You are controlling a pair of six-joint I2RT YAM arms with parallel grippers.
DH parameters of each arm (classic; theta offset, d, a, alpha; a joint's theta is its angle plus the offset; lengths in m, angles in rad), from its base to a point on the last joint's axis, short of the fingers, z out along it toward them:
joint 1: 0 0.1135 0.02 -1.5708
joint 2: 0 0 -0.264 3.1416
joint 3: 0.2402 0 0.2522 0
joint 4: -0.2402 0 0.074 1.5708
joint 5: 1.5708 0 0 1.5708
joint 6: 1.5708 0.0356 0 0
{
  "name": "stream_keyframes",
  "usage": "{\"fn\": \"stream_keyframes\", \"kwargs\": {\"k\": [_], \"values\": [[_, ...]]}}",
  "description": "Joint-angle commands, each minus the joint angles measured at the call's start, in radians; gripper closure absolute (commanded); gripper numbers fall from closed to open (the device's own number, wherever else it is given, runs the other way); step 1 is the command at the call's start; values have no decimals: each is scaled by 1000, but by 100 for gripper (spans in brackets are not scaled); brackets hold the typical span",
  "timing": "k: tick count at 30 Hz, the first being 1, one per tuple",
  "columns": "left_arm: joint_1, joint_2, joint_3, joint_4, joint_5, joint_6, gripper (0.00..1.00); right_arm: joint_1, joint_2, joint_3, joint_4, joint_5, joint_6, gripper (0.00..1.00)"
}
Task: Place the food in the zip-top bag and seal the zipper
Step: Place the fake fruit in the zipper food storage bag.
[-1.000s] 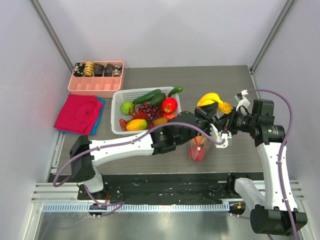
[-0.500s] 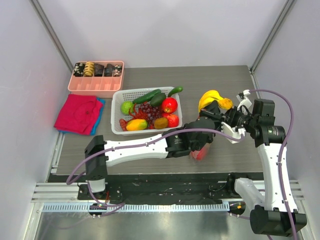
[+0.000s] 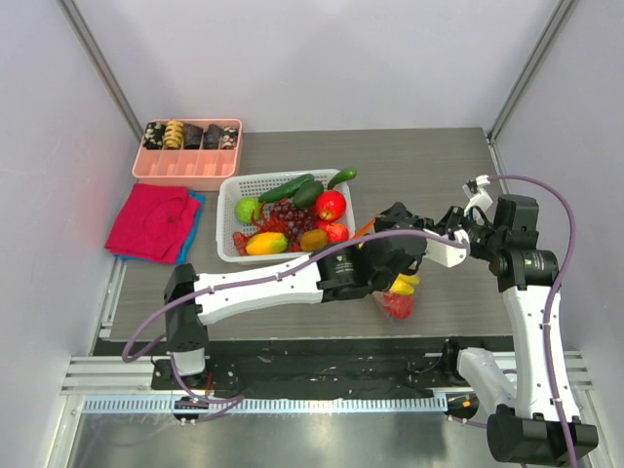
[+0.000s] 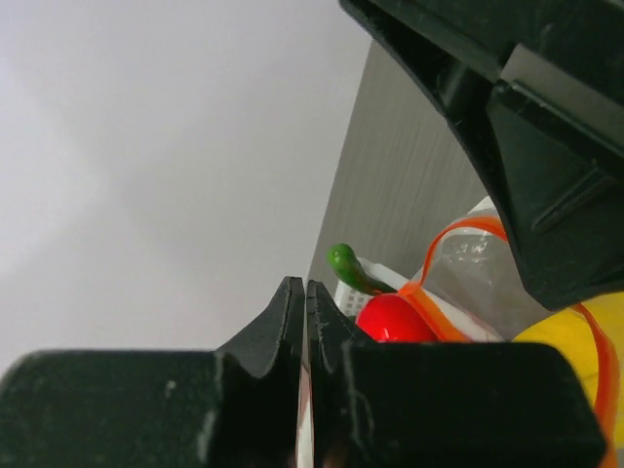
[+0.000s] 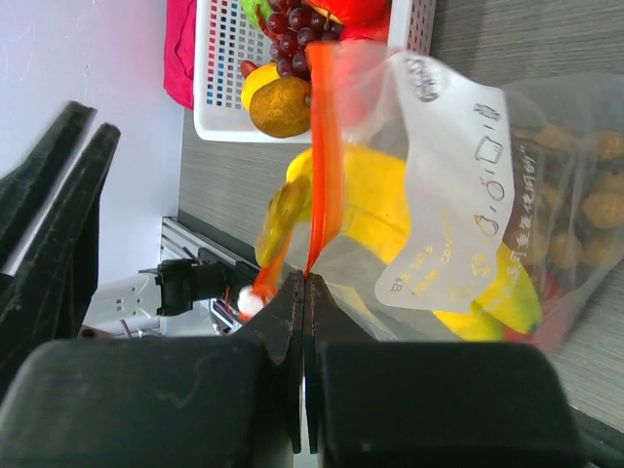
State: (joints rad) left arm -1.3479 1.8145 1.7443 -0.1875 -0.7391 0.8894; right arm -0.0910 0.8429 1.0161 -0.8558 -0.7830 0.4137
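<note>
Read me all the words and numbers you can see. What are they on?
Bag, white panel: small orange print and little symbols, turned sideways, too blurred to read.
Nothing else in any view carries words or numbers that I can make out.

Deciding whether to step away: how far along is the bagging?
Done: bananas, a berry bunch and a red fruit sit inside the bag. In hand: the right jaws pinch the orange zipper. Left: its strips gape apart, so sealing remains.
</note>
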Motion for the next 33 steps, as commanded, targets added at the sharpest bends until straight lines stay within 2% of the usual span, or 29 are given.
{"fn": "stream_keyframes", "kwargs": {"k": [1, 2, 3, 4, 5, 6, 8, 9, 11, 12, 15, 18, 19, 26, 33], "values": [[19, -50, 141, -203, 35, -264, 76, 5, -21, 4, 46, -13, -26, 99], [39, -49, 226, -356, 65, -336, 72, 5, -27, 4, 40, -15, -29, 99], [93, -47, 262, -427, 102, -407, 69, 5, -31, 10, 35, -15, -35, 99], [127, -52, 299, -510, 160, -566, 66, 5, -36, 12, 31, -13, -48, 99], [160, -72, 319, -617, 273, -634, 66, 5, -42, 12, 20, -12, -55, 99], [237, -89, 298, -651, 346, -715, 66, 4, -45, 10, 14, -12, -58, 99], [321, -165, 229, -678, 542, -880, 66, 4, -45, 6, 6, -15, -72, 99], [381, -196, 115, -647, 569, -932, 66, 4, -47, -2, 6, -15, -75, 99], [435, -263, 8, -606, 714, -1003, 64, 4, -45, -10, 4, -16, -75, 99], [466, -282, -76, -566, 733, -1017, 63, 4, -42, -13, 4, -16, -73, 99], [480, -335, -178, -508, 901, -1040, 60, 2, -38, -8, 6, -18, -73, 99], [481, -389, -334, -449, 957, -1096, 58, 2, -34, 4, 6, -21, -67, 99], [481, -397, -392, -410, 965, -1116, 54, 2, -34, 3, 6, -24, -67, 99], [481, -342, -443, -244, 1034, -1334, 39, 2, -41, -7, 6, -53, -65, 99], [480, -224, -448, -175, 1064, -1504, 41, 0, -33, 3, 4, -62, -67, 99]]}}
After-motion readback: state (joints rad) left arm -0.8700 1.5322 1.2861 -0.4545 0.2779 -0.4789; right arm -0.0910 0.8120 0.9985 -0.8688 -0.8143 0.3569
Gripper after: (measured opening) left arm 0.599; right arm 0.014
